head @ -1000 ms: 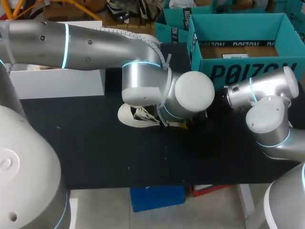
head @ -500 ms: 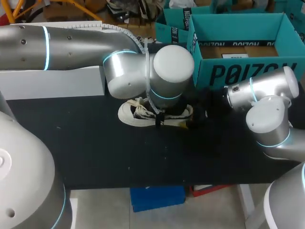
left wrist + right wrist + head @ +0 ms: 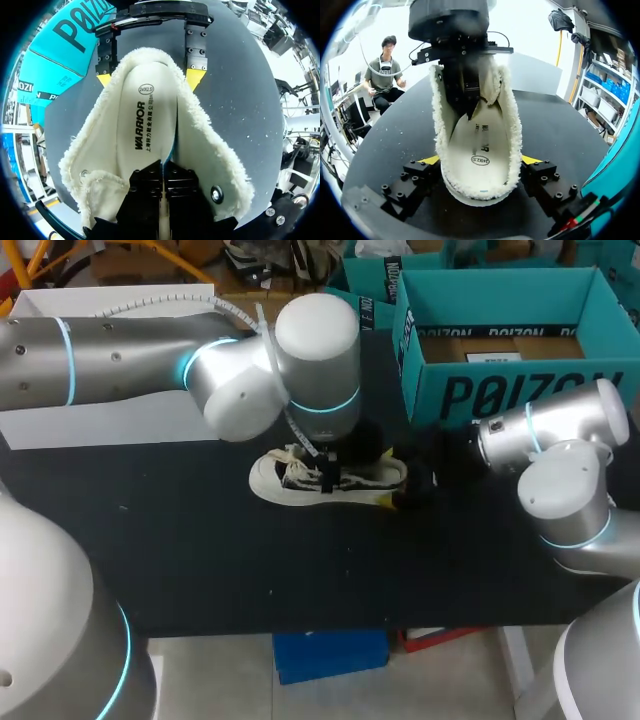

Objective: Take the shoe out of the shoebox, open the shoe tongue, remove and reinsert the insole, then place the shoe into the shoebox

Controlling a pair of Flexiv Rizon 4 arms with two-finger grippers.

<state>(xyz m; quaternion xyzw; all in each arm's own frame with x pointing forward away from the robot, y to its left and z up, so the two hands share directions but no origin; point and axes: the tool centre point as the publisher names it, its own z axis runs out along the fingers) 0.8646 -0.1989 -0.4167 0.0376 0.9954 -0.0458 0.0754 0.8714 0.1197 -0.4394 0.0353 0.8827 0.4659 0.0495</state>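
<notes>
A cream, fleece-lined shoe (image 3: pixel 300 478) lies on its sole near the middle of the black table (image 3: pixel 200 540), toe toward the left arm's side and heel toward the right arm's, outside and in front of the open teal shoebox (image 3: pixel 500 390) at the table's far right. A white box (image 3: pixel 110 420) sits at the far left, partly behind the left arm. From above, the left arm's bulky wrist covers the shoe's opening but both end effectors show in part, and so do the toe, the laces and most of the shoe's side. The wrist cameras show what it hides. The left end effector (image 3: pixel 162 172) reaches down into the shoe with its two dark fingers pressed together, tips on the printed insole (image 3: pixel 150 125), which lies flat inside. Whether they pinch any of it is hard to tell. The right end effector (image 3: pixel 480 162) straddles the heel from behind, with its yellow-tipped fingers wide apart. One finger presses on each side of the fleece collar, so it is clamped on the shoe. Both wrist cameras show the shoebox's teal wall just beyond the right end effector.
</notes>
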